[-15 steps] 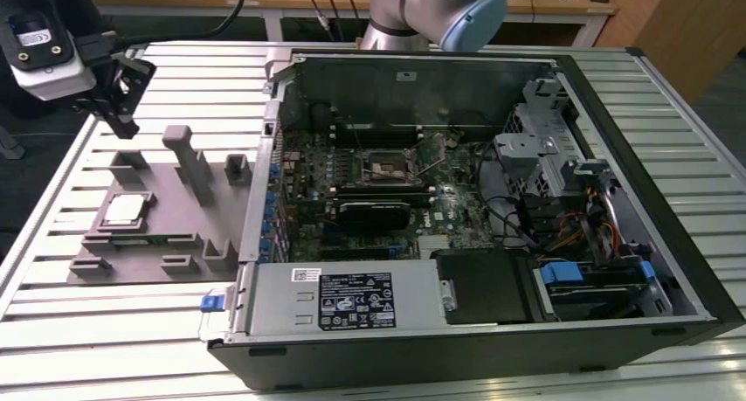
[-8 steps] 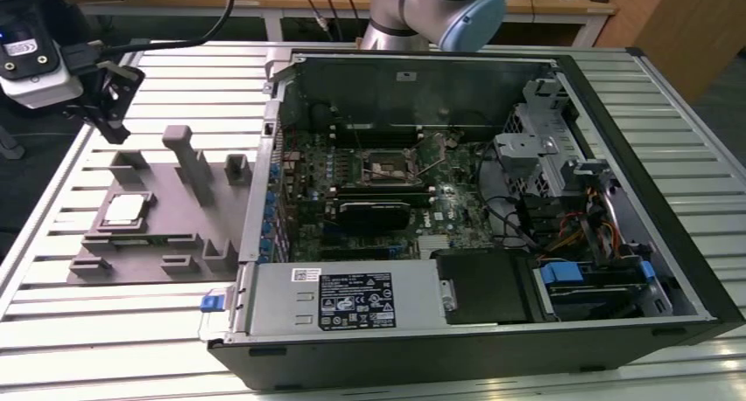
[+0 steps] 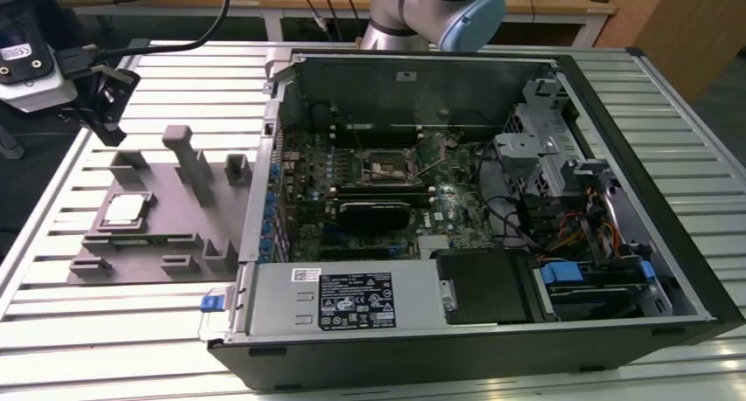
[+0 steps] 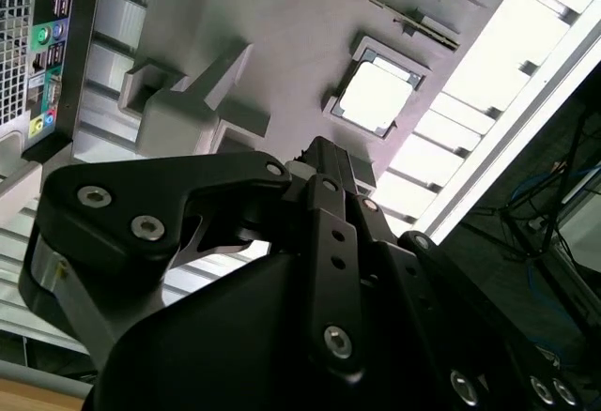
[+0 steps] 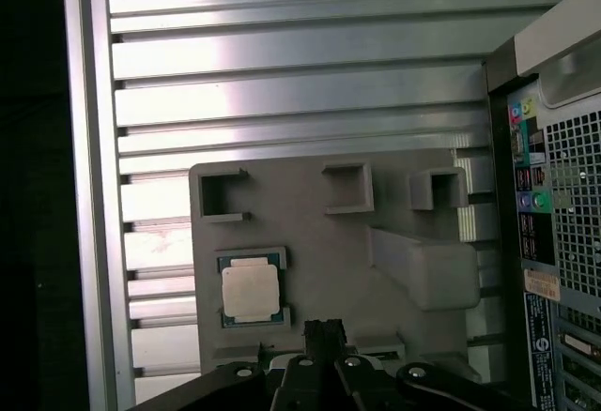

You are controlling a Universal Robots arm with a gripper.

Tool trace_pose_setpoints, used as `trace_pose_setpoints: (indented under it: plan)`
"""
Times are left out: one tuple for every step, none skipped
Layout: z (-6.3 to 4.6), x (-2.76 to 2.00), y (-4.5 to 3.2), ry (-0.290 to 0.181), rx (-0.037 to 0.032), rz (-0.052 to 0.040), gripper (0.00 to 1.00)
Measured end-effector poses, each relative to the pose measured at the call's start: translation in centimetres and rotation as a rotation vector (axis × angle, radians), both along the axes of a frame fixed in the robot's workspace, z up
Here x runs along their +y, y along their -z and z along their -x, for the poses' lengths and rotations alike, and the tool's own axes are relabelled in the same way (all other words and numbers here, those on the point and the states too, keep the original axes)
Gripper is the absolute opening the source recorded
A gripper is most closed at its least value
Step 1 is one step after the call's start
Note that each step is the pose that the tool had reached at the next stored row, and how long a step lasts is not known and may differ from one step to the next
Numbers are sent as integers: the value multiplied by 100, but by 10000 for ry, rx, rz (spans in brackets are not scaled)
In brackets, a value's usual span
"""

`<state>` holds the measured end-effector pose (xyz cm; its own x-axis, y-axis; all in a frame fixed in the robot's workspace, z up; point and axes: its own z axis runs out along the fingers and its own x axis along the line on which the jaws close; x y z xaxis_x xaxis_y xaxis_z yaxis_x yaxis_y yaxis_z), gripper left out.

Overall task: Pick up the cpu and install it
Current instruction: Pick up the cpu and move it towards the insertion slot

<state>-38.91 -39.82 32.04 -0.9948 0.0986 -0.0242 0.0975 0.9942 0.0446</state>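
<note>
— Condition of the end effector?
— The black gripper (image 5: 324,332) hung with its jaws together, empty.
— And the part?
— The silver-grey square cpu (image 5: 251,291) sat below the gripper, untouched, in the grey plastic holder (image 5: 329,251).

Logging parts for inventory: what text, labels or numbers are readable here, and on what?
Black label on the power supply: too small to read.
White sticker beside it: too small.
Rear sticker on the case, first wrist view: blurred.
cpu: no readable print.
</note>
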Motion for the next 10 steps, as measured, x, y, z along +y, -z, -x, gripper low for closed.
trace_pose_setpoints:
  plan:
    - [0,0,0,0,0,0,11]
    - [0,0,0,0,0,-1,11]
    - [3,-1,0,0,0,-1,11]
    - [4,-1,2,-2,-1,-2,11]
    - [7,-1,5,-2,-2,-8,11]
    - [10,0,8,0,-1,-14,11]
    - [15,0,10,0,0,-19,11]
    - [20,0,14,0,0,-27,11]
    - [27,0,18,1,0,-35,11]
    - [33,0,24,0,-1,-42,11]
